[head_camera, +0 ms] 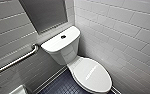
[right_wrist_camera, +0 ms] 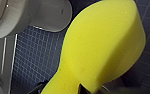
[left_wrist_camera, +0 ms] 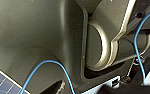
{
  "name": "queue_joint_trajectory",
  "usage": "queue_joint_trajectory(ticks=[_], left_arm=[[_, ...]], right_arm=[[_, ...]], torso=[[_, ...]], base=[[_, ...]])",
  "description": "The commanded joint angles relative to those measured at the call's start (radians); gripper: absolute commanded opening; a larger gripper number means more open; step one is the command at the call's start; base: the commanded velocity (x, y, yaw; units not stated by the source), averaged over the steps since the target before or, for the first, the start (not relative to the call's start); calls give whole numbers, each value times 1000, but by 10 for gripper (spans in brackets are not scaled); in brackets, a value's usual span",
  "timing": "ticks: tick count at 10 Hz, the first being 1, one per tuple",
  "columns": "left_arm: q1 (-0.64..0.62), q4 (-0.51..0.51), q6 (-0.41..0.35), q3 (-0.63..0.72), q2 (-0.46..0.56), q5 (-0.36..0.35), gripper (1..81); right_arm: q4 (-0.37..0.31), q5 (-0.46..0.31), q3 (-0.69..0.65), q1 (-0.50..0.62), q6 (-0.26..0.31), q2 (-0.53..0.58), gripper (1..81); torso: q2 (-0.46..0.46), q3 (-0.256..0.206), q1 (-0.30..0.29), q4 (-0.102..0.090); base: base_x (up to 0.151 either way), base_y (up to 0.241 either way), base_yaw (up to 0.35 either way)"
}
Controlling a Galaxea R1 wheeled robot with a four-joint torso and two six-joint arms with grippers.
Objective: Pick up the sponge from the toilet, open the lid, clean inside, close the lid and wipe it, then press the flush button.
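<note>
Beside toilet (right_wrist_camera: 48, 15), sponge (right_wrist_camera: 103, 45) (lid (head_camera: 92, 72) down)

Soft, even bathroom light; every view is blurry.
From my head the toilet (head_camera: 63, 46) glares white, with a bright streak lying along the lid (head_camera: 92, 72). The wall tiles (head_camera: 121, 27) beside it bow toward the picture's edges, and the dark floor (head_camera: 61, 86) at its foot sits in shade. At my right wrist the sponge (right_wrist_camera: 103, 47) glows saturated yellow, too close to be sharp and duller toward its narrow end. My left wrist view is dim and smeared.
</note>
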State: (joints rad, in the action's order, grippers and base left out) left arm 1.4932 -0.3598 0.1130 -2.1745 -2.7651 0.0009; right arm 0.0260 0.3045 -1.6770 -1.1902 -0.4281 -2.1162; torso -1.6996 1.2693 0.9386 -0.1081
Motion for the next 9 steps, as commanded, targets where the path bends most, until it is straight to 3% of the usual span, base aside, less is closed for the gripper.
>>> queue_joint_trajectory(ticks=[1,2,3,5,6,9], left_arm=[[43,-2,-3,19,21,27,811],[51,-1,-3,19,25,-19,811],[51,-1,-1,19,25,-28,811],[52,-2,-1,13,24,-25,811],[52,-4,-1,10,24,-24,811],[52,-10,-4,-5,8,-19,811]], right_arm=[[14,202,-56,-242,-109,-45,10],[20,203,-76,-300,-107,-81,10],[28,203,-116,-346,-104,-127,10],[60,203,-264,-423,-104,-257,10],[64,205,-309,-446,-104,-295,10],[109,194,-447,-492,-104,-412,10]], torso=[[0,0,0,0],[0,0,0,0],[100,0,-64,0],[108,0,-70,0],[133,-76,-86,0],[222,-138,-143,0]], base=[[0,0,0],[0,0,0],[0,0,0],[0,0,0],[0,0,0],[0,0,0]])
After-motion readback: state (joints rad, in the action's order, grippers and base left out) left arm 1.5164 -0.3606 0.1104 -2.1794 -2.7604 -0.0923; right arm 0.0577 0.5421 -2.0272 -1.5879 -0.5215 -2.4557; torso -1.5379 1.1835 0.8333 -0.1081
